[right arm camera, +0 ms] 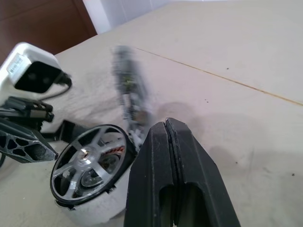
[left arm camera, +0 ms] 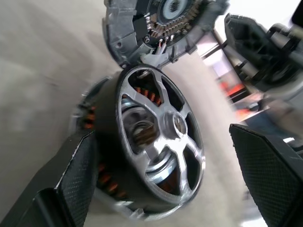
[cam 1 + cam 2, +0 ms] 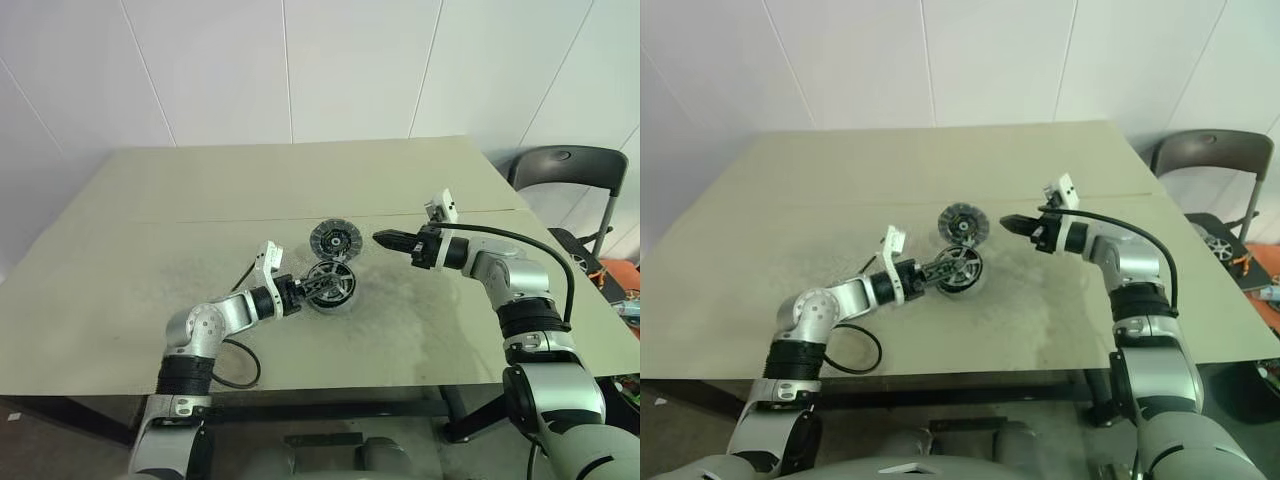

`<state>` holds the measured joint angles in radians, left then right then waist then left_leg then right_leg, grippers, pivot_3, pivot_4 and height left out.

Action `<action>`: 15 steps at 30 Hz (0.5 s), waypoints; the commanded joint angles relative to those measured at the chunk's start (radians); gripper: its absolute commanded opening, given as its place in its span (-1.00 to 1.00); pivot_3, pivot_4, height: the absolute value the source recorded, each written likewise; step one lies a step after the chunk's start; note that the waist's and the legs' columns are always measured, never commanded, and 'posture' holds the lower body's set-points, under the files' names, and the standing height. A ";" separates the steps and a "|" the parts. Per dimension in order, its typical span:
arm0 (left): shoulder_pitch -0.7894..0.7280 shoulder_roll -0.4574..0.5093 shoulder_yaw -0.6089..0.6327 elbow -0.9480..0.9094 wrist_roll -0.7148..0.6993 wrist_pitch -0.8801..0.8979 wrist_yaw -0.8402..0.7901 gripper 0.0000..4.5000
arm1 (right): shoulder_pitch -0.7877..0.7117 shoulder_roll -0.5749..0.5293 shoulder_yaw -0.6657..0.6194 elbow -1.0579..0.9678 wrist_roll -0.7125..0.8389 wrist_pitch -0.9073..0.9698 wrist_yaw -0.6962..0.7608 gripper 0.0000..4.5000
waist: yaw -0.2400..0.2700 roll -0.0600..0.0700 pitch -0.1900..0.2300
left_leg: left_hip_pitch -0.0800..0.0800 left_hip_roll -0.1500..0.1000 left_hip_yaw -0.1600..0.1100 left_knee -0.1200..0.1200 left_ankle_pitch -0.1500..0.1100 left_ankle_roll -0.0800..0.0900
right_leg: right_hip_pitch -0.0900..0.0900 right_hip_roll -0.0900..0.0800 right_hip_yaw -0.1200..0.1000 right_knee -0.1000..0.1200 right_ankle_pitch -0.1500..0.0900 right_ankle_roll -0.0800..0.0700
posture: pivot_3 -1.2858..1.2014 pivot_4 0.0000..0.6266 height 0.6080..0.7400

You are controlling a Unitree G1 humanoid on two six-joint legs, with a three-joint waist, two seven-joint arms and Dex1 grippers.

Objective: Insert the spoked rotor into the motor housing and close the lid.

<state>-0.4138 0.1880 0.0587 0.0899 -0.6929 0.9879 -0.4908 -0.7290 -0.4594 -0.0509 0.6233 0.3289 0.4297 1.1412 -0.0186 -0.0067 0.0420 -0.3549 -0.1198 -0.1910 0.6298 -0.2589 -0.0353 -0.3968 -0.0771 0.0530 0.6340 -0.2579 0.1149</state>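
Left claw (image 2: 161, 189) spread around spoked rotor (image 2: 158, 156); right claw (image 1: 166, 142) pressed together, apart, table edges (image 3: 300, 145) distant.

Bright even indoor light, soft shadows – wrist views blurred, motion-smeared

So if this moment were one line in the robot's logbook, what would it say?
spoked rotor: tilted on motor housing, not fully seated | left gripper: open around it | right gripper: shut, empty | lid: off

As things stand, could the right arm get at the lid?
Probably yes: the right gripper, shut, hovers beside the lid with bare table between them; the left gripper sits at the rotor, not blocking.
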 commanded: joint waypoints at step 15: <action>0.074 0.105 -0.027 -0.148 0.244 -0.337 0.051 1.00 | 0.071 0.068 0.149 -0.321 0.063 0.162 0.081 -1.00 | 0.007 0.000 0.000 | -0.001 0.000 0.000 0.000 0.000 0.000 | -0.001 -0.001 0.000 -0.001 0.000 0.000 | 0.03 -1.00 1.00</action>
<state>-0.3309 0.2951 0.0107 -0.0257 -0.4567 0.6959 -0.4392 -0.6474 -0.4025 0.0736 0.3459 0.3941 0.5944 1.2239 -0.0119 -0.0063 0.0424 -0.3561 -0.1200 -0.1909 0.6298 -0.2590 -0.0352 -0.3975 -0.0777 0.0528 0.6334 -0.2579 0.1150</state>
